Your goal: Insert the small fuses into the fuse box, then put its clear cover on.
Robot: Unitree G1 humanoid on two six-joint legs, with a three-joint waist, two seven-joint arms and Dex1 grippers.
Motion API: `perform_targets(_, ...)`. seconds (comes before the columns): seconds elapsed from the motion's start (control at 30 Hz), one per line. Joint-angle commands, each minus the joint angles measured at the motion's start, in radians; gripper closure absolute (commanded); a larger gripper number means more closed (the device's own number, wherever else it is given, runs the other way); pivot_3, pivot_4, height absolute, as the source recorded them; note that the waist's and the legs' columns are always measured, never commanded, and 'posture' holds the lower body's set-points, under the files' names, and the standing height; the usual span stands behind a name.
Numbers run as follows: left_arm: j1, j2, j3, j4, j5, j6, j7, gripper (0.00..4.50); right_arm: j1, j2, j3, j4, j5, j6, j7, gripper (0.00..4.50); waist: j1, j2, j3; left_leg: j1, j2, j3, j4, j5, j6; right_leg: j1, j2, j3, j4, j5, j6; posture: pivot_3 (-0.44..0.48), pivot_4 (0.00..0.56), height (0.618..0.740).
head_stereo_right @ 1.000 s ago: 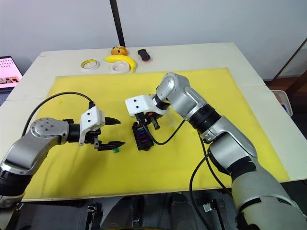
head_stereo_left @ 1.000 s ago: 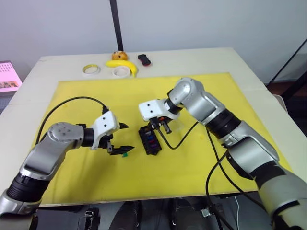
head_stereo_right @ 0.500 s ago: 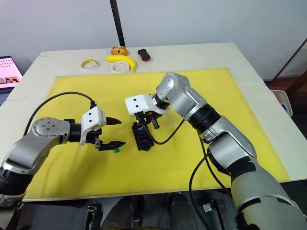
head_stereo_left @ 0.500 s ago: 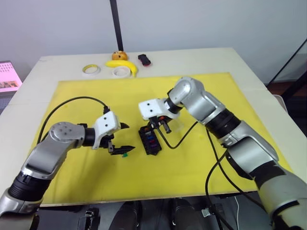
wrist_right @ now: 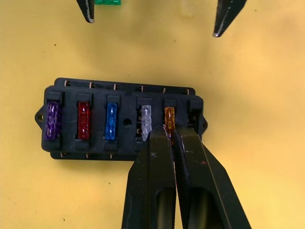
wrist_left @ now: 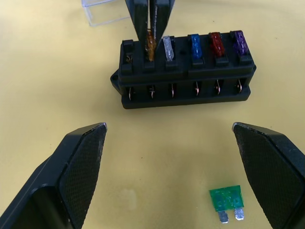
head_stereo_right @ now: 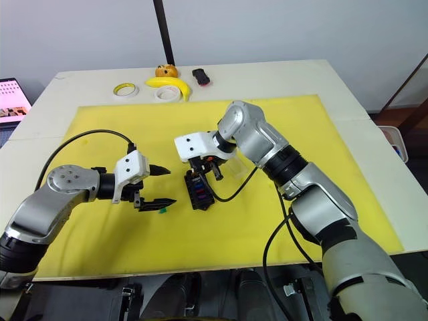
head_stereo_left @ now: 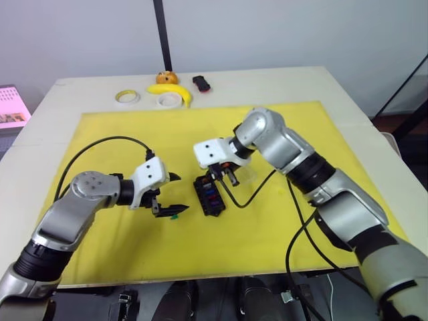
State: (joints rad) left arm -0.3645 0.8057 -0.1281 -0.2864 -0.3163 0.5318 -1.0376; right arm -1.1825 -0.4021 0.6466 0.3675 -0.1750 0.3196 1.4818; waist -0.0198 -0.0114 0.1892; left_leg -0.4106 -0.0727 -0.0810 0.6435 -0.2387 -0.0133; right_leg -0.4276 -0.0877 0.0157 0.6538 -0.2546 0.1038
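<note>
The right pincer (wrist_right: 170, 136), pinching the small orange blade fuse (wrist_right: 169, 118), is seating it in the black rectangular fuse box (wrist_right: 121, 119), while the spread left pincer (wrist_left: 169, 143) must next close on the green fuse (wrist_left: 228, 199) lying between its fingers.

On the yellow mat (head_stereo_left: 267, 221), the black fuse box (head_stereo_left: 208, 194) sits mid-worktop with coloured fuses in its slots. The right gripper (head_stereo_left: 224, 175) is down at its far end. To the left, the left gripper (head_stereo_left: 175, 193) has its fingers spread, a green fuse (head_stereo_left: 174, 216) just beside the near one. Far back lie tape rolls (head_stereo_left: 126, 97), a banana (head_stereo_left: 170, 91) and a black-and-red object (head_stereo_left: 200, 83).
</note>
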Motion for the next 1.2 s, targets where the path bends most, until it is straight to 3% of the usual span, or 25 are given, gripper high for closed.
perform_targets(0.03,-0.002,0.007,0.023,-0.031,0.000,-0.013,0.007,0.06,0.004,0.006,-0.002,-0.032,-0.009,-0.009,0.012,4.50,0.000,0.000,0.000,0.000,0.000,0.000,0.000,0.000,0.000,0.000,0.000,0.000,0.000,0.000,0.000,0.000,0.150,0.740)
perform_targets(1.2,-0.010,-0.003,0.015,-0.022,0.004,-0.018,0.013,0.06,-0.052,0.028,-0.029,0.025,-0.037,-0.053,-0.001,4.50,-0.002,0.000,0.000,0.000,0.000,0.000,0.000,0.000,0.000,0.000,0.000,0.000,0.000,0.000,0.000,0.000,0.150,0.740)
